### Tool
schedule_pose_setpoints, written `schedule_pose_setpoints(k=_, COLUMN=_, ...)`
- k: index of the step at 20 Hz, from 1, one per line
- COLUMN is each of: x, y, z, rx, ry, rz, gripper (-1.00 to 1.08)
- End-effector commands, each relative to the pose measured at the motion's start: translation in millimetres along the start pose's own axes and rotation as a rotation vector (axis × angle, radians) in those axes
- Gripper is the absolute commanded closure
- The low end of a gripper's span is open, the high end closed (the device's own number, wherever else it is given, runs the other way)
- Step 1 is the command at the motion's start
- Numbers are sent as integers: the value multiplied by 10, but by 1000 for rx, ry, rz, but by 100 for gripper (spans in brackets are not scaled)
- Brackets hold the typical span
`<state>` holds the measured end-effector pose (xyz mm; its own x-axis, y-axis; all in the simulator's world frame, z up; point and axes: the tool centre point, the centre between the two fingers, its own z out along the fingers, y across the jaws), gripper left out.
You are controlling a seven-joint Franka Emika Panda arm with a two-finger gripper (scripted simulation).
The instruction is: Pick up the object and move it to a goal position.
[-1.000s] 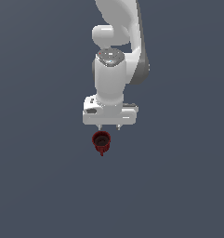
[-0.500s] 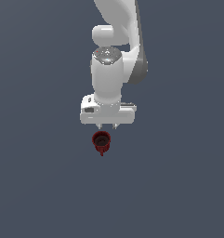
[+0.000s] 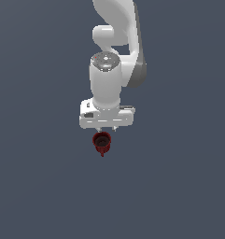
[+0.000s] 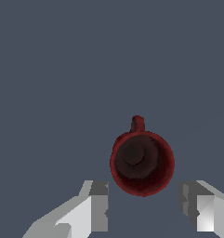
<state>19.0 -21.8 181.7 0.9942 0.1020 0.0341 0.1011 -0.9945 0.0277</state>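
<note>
The object is a small dark red mug [image 3: 102, 143] standing upright on the flat grey floor, its open mouth up and its small handle pointing toward the camera in the exterior view. My white gripper [image 3: 107, 128] hangs just above and behind it. In the wrist view the mug [image 4: 141, 162] sits between and slightly ahead of my two fingertips [image 4: 100, 202], and my gripper [image 4: 146, 204] is open with nothing held. The fingers stand wider apart than the mug and do not touch it.
Plain dark grey floor [image 3: 39, 186] lies all around. The white arm [image 3: 116, 42] rises behind the gripper. No other objects or goal marker show.
The arm and gripper have shifted slightly, with the wrist a little lower over the mug. The mug has not moved.
</note>
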Motion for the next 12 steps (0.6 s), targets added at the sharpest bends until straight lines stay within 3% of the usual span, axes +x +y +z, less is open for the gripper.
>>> schedule_pose_setpoints(k=1, x=14, y=30, z=47, rx=1, ry=-12, rz=-36, gripper=-20)
schedule_pose_setpoints(k=12, x=89, y=226, z=363, rx=25, ry=-86, rz=-275, gripper=-20)
